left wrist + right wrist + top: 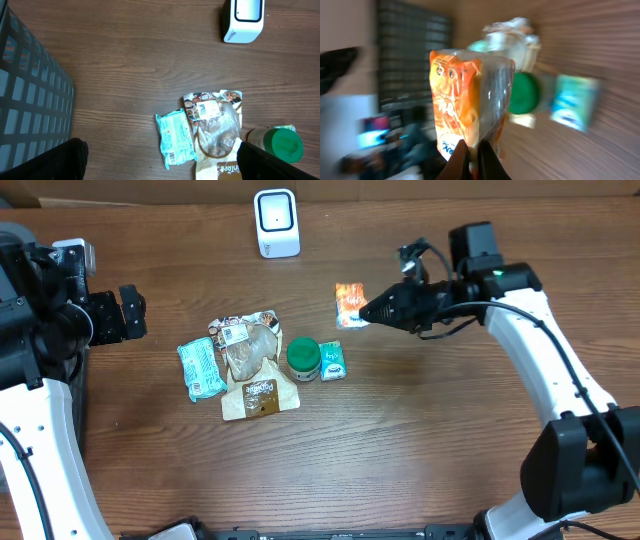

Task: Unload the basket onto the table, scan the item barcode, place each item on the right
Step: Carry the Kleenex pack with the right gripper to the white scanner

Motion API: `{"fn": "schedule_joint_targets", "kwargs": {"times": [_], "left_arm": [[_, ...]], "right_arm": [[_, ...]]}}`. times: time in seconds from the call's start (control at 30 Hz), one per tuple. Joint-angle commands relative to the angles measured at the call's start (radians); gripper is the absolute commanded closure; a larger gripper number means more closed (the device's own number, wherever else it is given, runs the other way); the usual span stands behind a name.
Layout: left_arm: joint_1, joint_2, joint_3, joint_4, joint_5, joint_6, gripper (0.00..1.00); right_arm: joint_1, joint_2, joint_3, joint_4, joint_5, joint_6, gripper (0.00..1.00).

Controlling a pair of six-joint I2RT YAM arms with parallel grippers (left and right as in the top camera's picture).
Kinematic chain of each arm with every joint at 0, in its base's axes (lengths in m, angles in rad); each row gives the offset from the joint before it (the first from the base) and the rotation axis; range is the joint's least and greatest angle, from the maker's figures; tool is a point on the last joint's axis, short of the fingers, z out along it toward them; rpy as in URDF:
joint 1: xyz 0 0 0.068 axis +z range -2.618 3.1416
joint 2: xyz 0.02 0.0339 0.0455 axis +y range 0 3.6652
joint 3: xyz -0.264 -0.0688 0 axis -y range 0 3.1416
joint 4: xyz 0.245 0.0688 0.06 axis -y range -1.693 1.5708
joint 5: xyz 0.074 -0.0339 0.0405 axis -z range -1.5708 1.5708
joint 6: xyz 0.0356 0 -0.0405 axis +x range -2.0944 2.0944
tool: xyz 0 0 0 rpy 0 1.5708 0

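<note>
My right gripper point(366, 312) is shut on an orange snack packet point(349, 305), holding it above the table right of centre. In the right wrist view the orange packet point(465, 97) hangs upright, pinched by its lower edge between the gripper point(475, 152), and the picture is blurred. The white barcode scanner point(276, 222) stands at the back middle of the table, also seen as the scanner point(243, 20) in the left wrist view. My left gripper point(125, 315) hovers open at the far left, its gripper point(162, 160) wide apart above bare table.
A pile lies mid-table: a teal packet point(201, 367), a clear and brown cookie bag point(255, 365), a green-lidded jar point(303, 358) and a small green-white packet point(332, 361). A dark mesh basket point(30, 95) stands at the left edge.
</note>
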Motion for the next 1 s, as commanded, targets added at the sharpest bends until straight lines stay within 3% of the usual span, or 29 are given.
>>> {"fn": "schedule_joint_targets", "kwargs": {"times": [0.0,0.17,0.37,0.57,0.97], "left_arm": [[0.000,0.000,0.009,0.000,0.013,0.022,0.00],[0.000,0.000,0.009,0.000,0.012,0.022,0.00],[0.000,0.000,0.009,0.000,0.013,0.022,0.01],[0.000,0.000,0.009,0.000,0.013,0.022,0.00],[0.000,0.000,0.009,0.000,0.013,0.022,0.00]], "right_arm": [[0.071,0.003,0.179,-0.050,0.449,0.063,0.96],[0.191,0.063,0.452,-0.125,0.874,0.061,0.96],[0.323,0.166,0.528,0.116,1.249,-0.156,0.96],[0.390,0.326,0.528,0.366,1.400,-0.260,0.96],[0.431,0.621,0.528,0.887,1.326,-0.821,0.96]]}}
